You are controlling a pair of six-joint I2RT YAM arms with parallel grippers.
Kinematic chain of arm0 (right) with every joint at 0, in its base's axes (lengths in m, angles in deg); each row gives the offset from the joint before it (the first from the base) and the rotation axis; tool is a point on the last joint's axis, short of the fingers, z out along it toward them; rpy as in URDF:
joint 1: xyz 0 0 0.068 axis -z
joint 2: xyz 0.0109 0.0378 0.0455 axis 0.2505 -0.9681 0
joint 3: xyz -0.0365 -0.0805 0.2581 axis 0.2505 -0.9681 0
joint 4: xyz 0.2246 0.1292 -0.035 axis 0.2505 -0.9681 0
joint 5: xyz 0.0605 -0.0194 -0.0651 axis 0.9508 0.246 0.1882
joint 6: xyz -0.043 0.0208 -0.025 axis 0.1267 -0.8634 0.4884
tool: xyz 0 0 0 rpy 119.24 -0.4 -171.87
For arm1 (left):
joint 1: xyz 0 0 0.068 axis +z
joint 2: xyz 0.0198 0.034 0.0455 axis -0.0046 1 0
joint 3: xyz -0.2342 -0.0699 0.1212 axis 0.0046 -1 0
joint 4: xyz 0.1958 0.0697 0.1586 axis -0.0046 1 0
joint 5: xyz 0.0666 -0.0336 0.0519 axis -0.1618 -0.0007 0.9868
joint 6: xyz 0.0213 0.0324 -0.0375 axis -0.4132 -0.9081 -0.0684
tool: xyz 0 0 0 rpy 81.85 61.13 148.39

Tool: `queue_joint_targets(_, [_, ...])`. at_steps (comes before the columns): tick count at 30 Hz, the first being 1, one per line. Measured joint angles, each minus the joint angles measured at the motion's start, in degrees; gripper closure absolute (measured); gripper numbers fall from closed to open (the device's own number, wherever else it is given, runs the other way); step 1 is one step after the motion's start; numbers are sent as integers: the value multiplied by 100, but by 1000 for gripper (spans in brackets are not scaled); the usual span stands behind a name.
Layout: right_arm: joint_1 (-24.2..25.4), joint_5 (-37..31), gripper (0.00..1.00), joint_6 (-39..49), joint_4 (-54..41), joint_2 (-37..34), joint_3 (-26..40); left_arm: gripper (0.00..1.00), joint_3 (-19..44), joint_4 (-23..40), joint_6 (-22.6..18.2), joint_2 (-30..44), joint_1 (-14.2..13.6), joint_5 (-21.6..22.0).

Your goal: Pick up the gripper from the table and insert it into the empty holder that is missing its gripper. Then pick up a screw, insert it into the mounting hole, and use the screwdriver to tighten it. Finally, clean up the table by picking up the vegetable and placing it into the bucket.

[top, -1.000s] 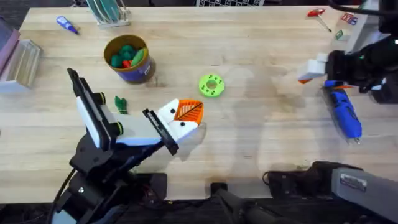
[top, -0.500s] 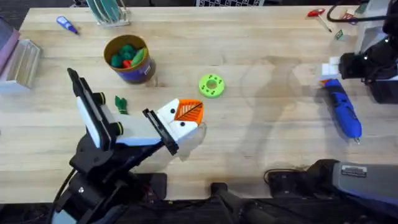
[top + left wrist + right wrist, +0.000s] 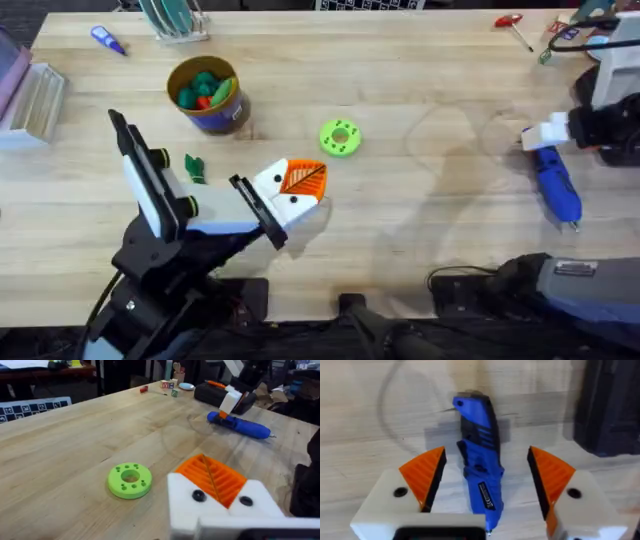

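Observation:
The orange ribbed gripper (image 3: 303, 180) (image 3: 212, 477) sits in the white holder (image 3: 288, 206) (image 3: 185, 507) at the tip of my left arm. My left gripper (image 3: 297, 188) rests mid-table, its fingers together. Each white mount shows a dark dot; I cannot tell whether it is a screw. The blue screwdriver (image 3: 556, 186) (image 3: 479, 467) (image 3: 242, 425) lies at the right. My right gripper (image 3: 545, 133) (image 3: 487, 477) hangs open over its blunt end, one orange pad on either side. The green vegetable (image 3: 194, 167) lies below the bucket (image 3: 225, 118).
A lime-green disc (image 3: 340, 137) (image 3: 130, 480) lies just beyond my left gripper. A small blue-handled tool (image 3: 108, 40) and a rack (image 3: 175, 20) are at the back left. A red-handled tool (image 3: 512, 24) and a black block (image 3: 610, 405) are at the back right.
My right gripper has moved to the right and a little toward the front, coming over the screwdriver's blunt end. The left arm has stayed still.

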Motion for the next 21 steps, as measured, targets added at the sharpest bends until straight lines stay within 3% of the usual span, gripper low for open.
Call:
queue_joint_targets(9, [18, 332, 11, 526, 122, -656, 0, 990, 0, -2, 0, 0, 0, 0])
queue_joint_targets(21, [58, 254, 10, 643, 136, -951, 0, 990, 0, -2, 0, 0, 0, 0])
